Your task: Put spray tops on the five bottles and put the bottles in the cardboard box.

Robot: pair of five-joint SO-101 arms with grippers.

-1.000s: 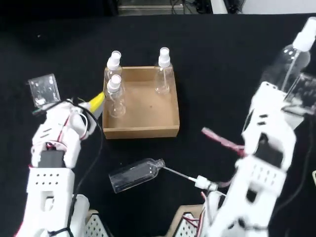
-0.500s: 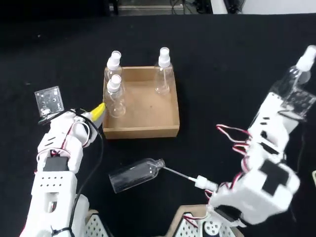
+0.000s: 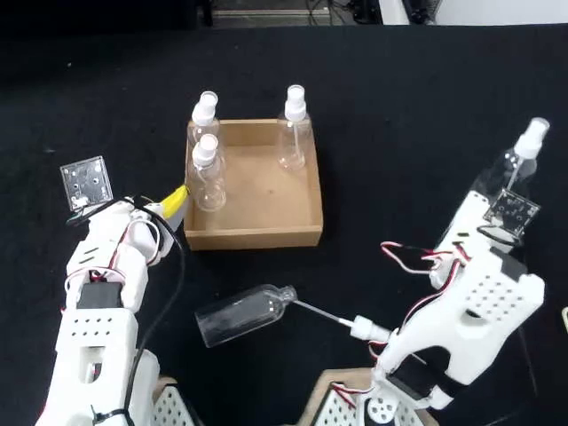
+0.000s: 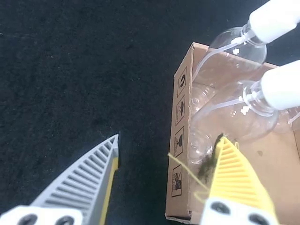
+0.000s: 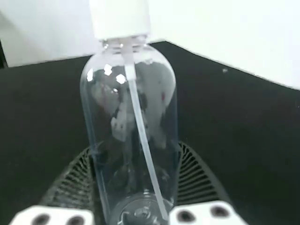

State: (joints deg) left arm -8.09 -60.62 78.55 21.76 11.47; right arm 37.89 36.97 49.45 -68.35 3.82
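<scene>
While 3 capped bottles (image 3: pixel 293 133) stood in the cardboard box (image 3: pixel 266 236) on the black table (image 3: pixel 399 106), an uncapped bottle (image 3: pixel 241 315) lay by a loose spray top (image 3: pixel 362 328). Left wrist view: the left gripper (image 4: pixel 168 140) gaped at the box's wall. Right wrist view: the right gripper (image 5: pixel 138 154) pinched a 4th bottle (image 5: pixel 131 108), capped, before a white wall (image 5: pixel 234 33).

A lab bench, seemingly — black-draped table (image 3: pixel 417 106), cables (image 3: pixel 342 11) at its far edge

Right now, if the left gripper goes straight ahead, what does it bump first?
Probably the box wall; its yellow finger sits right at it, a bottle just beyond. Depth is unclear.
</scene>
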